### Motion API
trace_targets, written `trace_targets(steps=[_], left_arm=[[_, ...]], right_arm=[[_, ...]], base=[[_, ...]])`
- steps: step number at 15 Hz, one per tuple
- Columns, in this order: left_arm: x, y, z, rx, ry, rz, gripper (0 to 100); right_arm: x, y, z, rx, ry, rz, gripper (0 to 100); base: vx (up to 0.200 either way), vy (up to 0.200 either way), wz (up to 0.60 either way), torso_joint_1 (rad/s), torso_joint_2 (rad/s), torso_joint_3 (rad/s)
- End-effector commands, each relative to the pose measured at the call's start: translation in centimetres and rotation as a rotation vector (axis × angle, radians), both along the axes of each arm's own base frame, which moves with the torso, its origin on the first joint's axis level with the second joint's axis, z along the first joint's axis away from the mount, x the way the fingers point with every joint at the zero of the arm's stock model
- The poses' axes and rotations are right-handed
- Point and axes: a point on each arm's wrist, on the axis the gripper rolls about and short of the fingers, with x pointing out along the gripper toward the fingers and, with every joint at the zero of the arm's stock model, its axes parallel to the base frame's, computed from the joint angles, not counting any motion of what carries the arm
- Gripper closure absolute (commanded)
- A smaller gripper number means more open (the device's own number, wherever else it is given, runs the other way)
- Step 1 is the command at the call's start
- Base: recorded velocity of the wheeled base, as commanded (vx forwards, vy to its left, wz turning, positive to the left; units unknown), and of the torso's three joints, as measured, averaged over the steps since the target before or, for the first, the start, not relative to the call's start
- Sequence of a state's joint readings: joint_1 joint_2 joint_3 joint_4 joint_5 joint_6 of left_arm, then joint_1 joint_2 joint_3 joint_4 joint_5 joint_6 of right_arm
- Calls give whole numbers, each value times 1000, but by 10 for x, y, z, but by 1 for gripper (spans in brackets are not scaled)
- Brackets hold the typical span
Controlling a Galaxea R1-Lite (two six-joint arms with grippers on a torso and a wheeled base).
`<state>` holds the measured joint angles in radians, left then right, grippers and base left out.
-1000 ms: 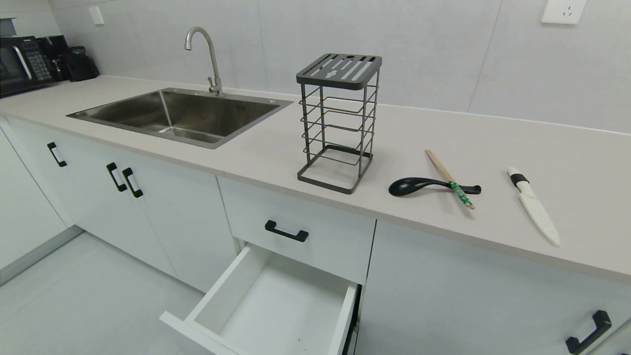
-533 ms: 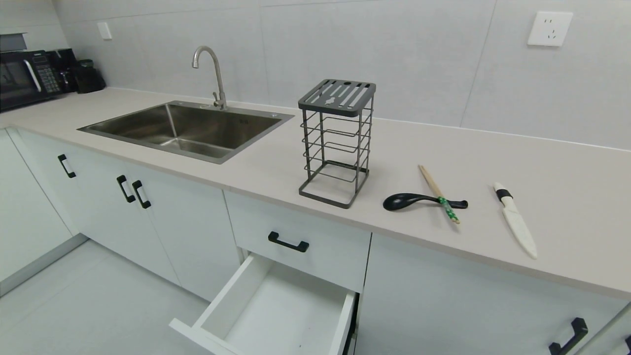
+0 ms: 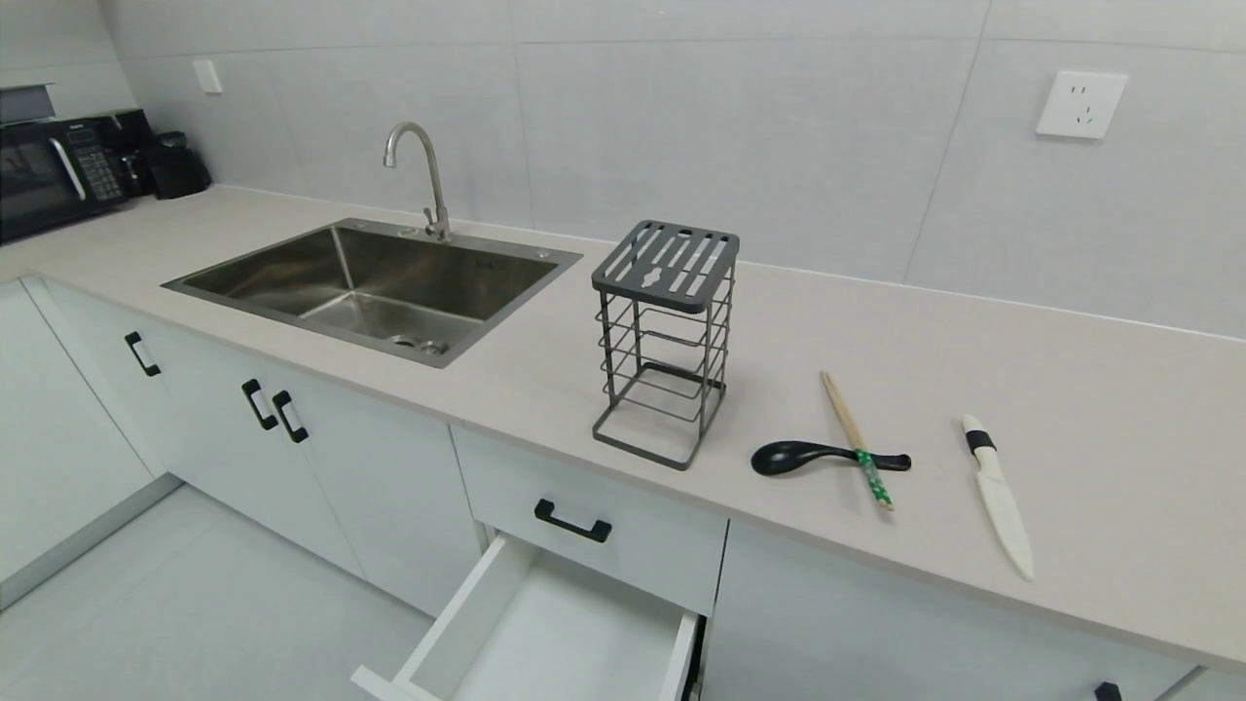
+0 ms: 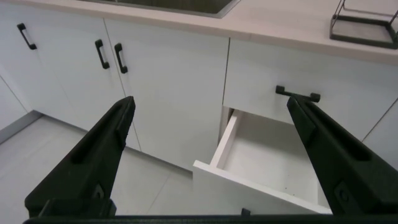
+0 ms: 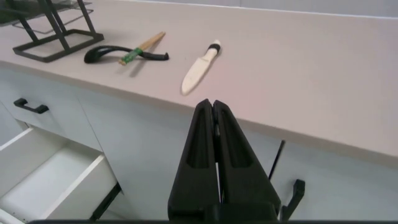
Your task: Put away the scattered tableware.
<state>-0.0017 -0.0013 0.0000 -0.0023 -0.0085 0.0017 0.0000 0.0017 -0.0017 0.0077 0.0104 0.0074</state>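
Observation:
On the counter a black spoon (image 3: 823, 456) lies with a wooden chopstick (image 3: 854, 438) crossing its handle; both show again as the spoon (image 5: 118, 53) and chopstick (image 5: 142, 48). A white knife (image 3: 997, 491) lies to their right, also the knife (image 5: 200, 68). A dark wire utensil rack (image 3: 665, 341) stands left of them. My left gripper (image 4: 208, 155) is open, above counter height in front of the counter edge. My right gripper (image 5: 214, 134) is shut with nothing in it, above the counter's height.
A lower drawer (image 3: 545, 638) stands pulled out below a closed drawer; it appears again as the drawer (image 4: 267, 162). A steel sink (image 3: 375, 282) with a tap is at the left, a microwave (image 3: 54, 170) far left. The counter's front edge (image 5: 186, 99) overhangs the cabinets.
The whole head view has shifted: the counter and its objects sit lower in the picture, so the camera has moved. The tableware keeps its layout.

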Motion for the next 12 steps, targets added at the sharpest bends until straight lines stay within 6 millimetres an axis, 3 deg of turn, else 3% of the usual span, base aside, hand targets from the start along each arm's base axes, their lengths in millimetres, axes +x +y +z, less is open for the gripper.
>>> trace_targets(steps=[1, 5, 11, 12], left_arm=[[0, 0, 0, 0, 1, -1, 0], [0, 0, 0, 0, 1, -1, 0], [0, 0, 0, 0, 1, 1, 0], [0, 0, 0, 0, 1, -1, 0]], right_arm=[[0, 0, 0, 0, 0, 0, 100], [0, 0, 0, -6, -2, 2, 100], [0, 0, 0, -1, 2, 3, 100], [0, 0, 0, 0, 2, 2, 0]], base=[[0, 0, 0, 276, -540, -261], [0, 0, 0, 227, -442, -210], [0, 0, 0, 19, -37, -17], [0, 0, 0, 0, 0, 0]])
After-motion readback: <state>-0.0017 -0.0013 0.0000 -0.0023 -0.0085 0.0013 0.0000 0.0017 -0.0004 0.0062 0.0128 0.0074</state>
